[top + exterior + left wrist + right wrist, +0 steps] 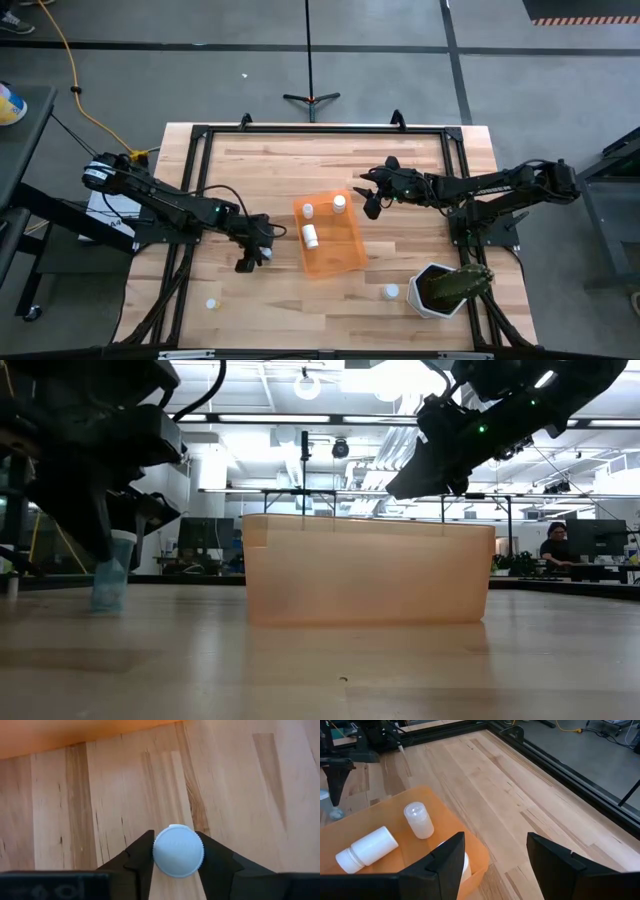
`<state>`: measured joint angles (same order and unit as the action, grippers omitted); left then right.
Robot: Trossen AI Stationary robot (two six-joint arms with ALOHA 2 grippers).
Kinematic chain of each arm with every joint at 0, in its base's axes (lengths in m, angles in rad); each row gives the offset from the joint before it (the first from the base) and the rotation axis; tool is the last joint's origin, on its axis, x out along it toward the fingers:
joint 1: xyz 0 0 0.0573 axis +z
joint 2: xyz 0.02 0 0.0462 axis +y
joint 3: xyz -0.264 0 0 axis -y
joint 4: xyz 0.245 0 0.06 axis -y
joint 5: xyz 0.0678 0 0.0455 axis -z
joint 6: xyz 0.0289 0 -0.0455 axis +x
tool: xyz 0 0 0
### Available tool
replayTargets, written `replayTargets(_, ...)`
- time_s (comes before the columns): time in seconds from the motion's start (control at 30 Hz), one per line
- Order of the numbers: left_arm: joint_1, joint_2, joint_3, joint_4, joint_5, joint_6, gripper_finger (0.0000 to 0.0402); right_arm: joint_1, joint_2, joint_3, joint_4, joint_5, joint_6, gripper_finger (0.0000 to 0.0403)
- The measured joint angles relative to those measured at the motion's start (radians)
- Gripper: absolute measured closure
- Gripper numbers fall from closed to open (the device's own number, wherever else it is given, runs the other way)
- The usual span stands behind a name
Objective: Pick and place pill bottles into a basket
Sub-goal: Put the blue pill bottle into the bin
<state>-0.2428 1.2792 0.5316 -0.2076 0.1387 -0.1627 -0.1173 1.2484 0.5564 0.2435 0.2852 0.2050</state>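
A white pill bottle (178,852) stands upright between the fingers of my left gripper (252,260), just left of the translucent orange basket (338,252). It also shows in the low view (110,578). The basket holds three bottles: two upright (309,210) (340,204) and one lying on its side (311,236). My right gripper (495,862) is open and empty, above the basket's far right corner (374,197). Two more bottles stand on the table, near left (212,303) and near right (390,292). My left gripper pinches the bottle's ribbed cap (161,851) between its two fingers (139,864), one on each side. The fingers come from above, pointing down. The bottle is upright below them; whether its base (107,606) rests on the table or hangs just above, I cannot tell.
A white pot with a green plant (440,290) stands at the near right corner. A black frame (320,130) runs round the table. Bare wood lies between the bottle and the basket's left wall (250,575).
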Motion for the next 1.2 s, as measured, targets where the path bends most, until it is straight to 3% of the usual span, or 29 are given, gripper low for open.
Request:
replayTargets(0.2,0.000,0.000,0.000,0.021,0.000,0.000,0.0254,0.000,0.000,0.000,0.000,0.000,0.000,0.0199)
replayTargets(0.43,0.001,0.000,0.012,0.041,-0.073,0.049,0.0236,0.000,0.000,0.000,0.000,0.000,-0.003,0.0199)
replayTargets(0.73,0.001,0.000,0.206,-0.104,-0.206,0.243,0.0257,0.000,0.000,0.000,0.000,0.000,-0.003,0.0199)
replayTargets(0.93,0.001,0.000,0.310,-0.132,-0.281,0.337,0.0240,0.000,0.000,0.000,0.000,0.000,-0.003,0.0199)
replayTargets(1.2,0.033,-0.001,0.336,0.028,-0.275,0.461,0.0256,0.000,0.000,0.000,0.000,0.000,-0.003,0.0199)
